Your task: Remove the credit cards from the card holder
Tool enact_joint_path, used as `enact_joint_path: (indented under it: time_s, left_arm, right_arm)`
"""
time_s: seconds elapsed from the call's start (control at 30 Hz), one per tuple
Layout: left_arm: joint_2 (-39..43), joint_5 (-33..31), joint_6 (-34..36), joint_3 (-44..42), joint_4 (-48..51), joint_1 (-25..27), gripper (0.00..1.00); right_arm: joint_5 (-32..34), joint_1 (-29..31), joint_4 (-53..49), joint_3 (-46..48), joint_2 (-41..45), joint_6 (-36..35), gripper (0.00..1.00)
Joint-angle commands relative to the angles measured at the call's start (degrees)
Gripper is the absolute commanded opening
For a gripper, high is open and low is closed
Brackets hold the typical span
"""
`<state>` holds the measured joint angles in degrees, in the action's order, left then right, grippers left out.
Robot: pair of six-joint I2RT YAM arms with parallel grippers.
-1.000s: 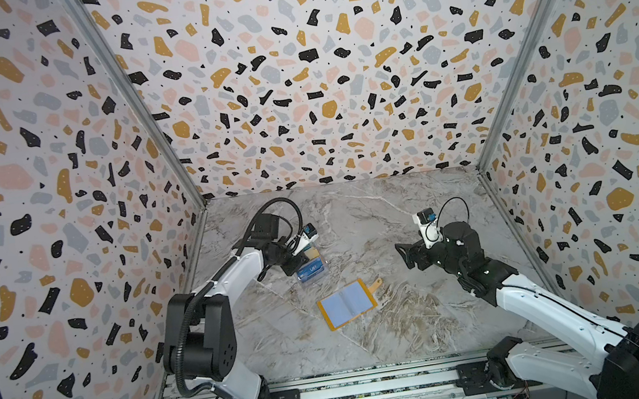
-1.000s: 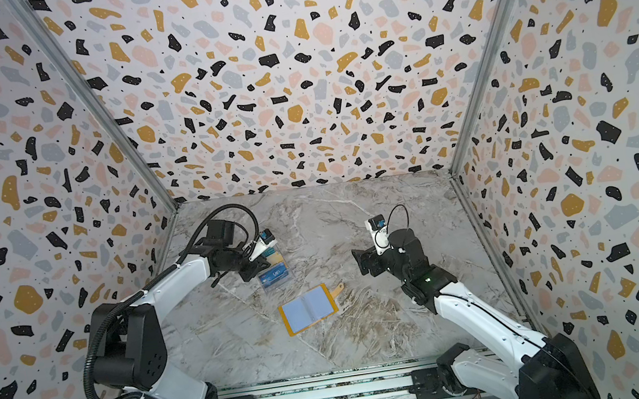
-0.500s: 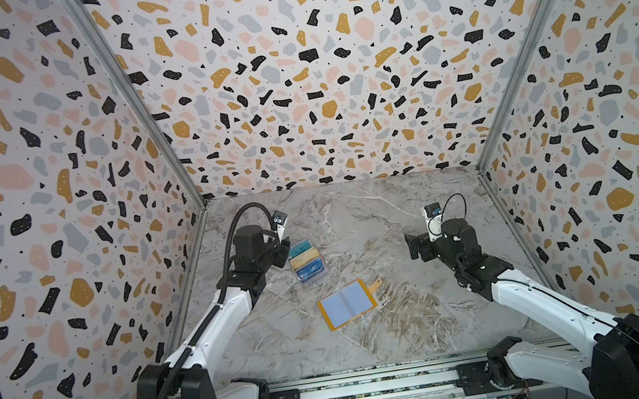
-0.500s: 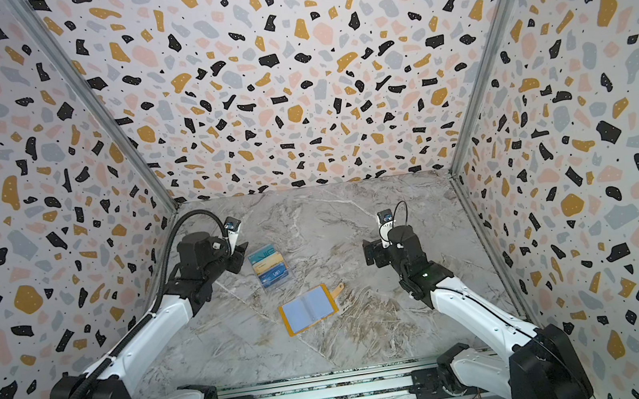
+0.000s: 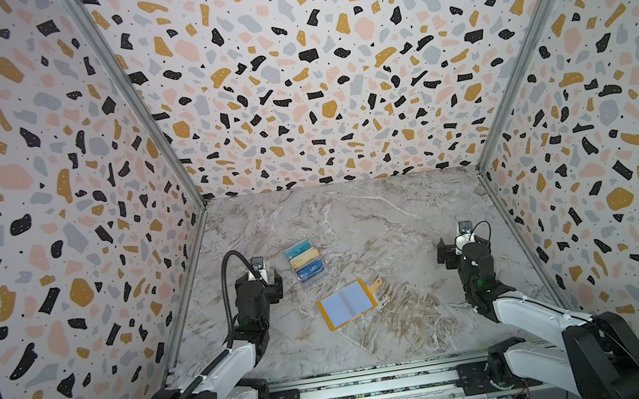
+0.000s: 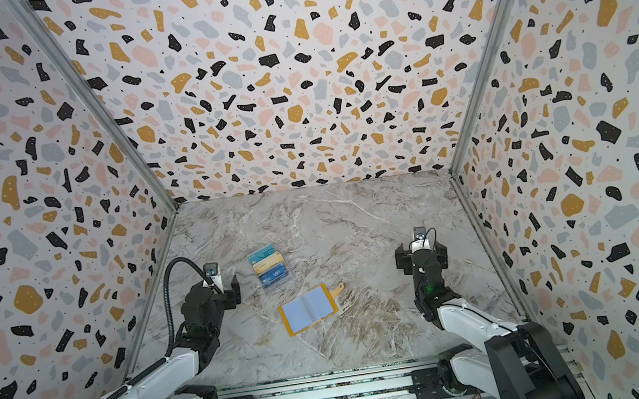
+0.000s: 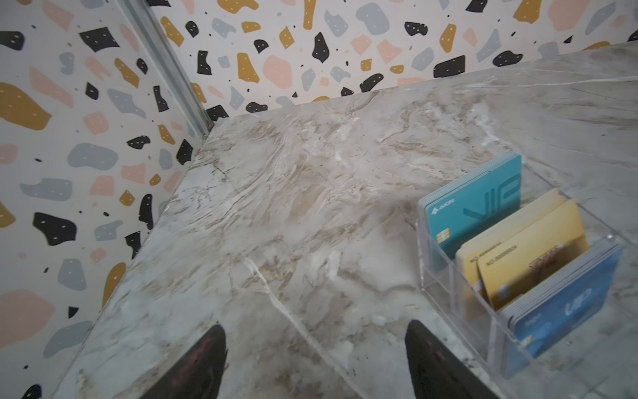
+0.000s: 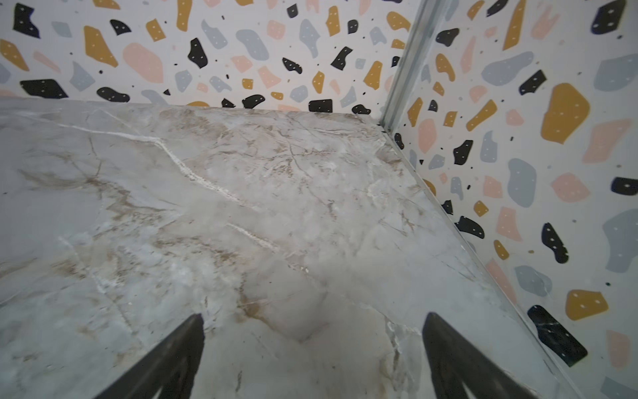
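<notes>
The credit cards stand in a clear acrylic box left of the table's middle: a teal stack, a gold stack and a dark blue stack. The orange card holder lies open and flat nearer the front, showing pale blue sleeves with no card visible. My left gripper hovers open over bare marble just left of the box, holding nothing; both top views show it there. My right gripper is open and empty near the right wall.
Patterned walls close in the marble table on the left, back and right. A metal rail with both arm bases runs along the front edge. The orange holder's strap tab sticks out toward the right.
My left gripper has pulled back from the acrylic box toward the left wall and opened. My right arm has drawn away to the right, staying open.
</notes>
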<state>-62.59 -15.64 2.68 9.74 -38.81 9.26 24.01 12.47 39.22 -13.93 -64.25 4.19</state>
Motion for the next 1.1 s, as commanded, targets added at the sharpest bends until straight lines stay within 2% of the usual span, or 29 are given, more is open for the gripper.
enact_joint_path:
  time_s: [0.0,0.03,0.13,0.27,0.3,0.33,0.43,0.5,0.6,0.83,0.9,0.97,1.07]
  left_arm:
    - [-2.28,-3.61,-1.79,-1.6,-15.98,-0.88,0.85]
    - [-2.66,-3.25,-1.49,-0.94,-15.34,-0.97,0.87]
    - [-5.92,-2.27,-1.94,-2.12,-23.27,-1.8,0.88]
    - [-14.87,-1.29,-1.65,-4.24,-34.69,-2.31,0.89]
    - [-17.27,-1.02,-1.61,-4.85,-38.94,-2.33,0.91]
    - [-18.83,-0.23,-1.46,-4.97,-41.36,-2.39,0.97]
    - [-16.27,0.88,-1.22,-1.06,-29.71,-2.79,1.0]
    - [-17.95,2.45,-2.2,-1.86,-33.82,-3.99,1.0]
    - [-17.08,3.43,-2.29,-0.7,-30.23,-4.64,1.0]
    - [-17.31,4.48,-2.79,-0.52,-30.24,-5.48,1.0]
    - [-17.43,3.5,-3.37,-0.53,-30.29,-5.63,1.0]
    - [-17.51,2.37,-4.15,-0.51,-30.32,-5.92,1.0]
    - [-17.55,2.29,-4.18,-0.41,-30.1,-5.92,1.0]
  right_arm:
    - [-0.69,-1.13,12.1,2.43,-0.79,0.77,0.99]
    - [-1.11,-1.18,14.42,3.44,-1.49,0.29,0.99]
    - [-2.84,-1.31,21.51,6.4,-4.05,-1.47,0.99]
    - [-5.76,-1.95,25.92,7.69,-4.68,-2.32,0.99]
    - [-5.9,-2.09,27.44,8.03,-5.28,-2.64,0.99]
    - [-6.26,-2.16,27.65,7.92,-5.6,-2.82,0.99]
    - [-7.74,-2.84,27.36,6.97,-6.7,-3.17,0.99]
    - [-8.67,-2.98,27.45,6.61,-7.26,-3.95,0.99]
    - [-9.73,-2.98,29.26,6.84,-8.46,-4.99,0.99]
    - [-9.63,-2.85,46.93,8.04,-22.25,-6.94,0.99]
    - [-9.68,-3.12,40.57,5.73,-21.17,-5.91,0.99]
    - [-14.0,-6.39,32.88,2.17,-21.36,-3.41,0.99]
    - [-16.69,-7.91,32.25,2.33,-20.96,-3.04,0.99]
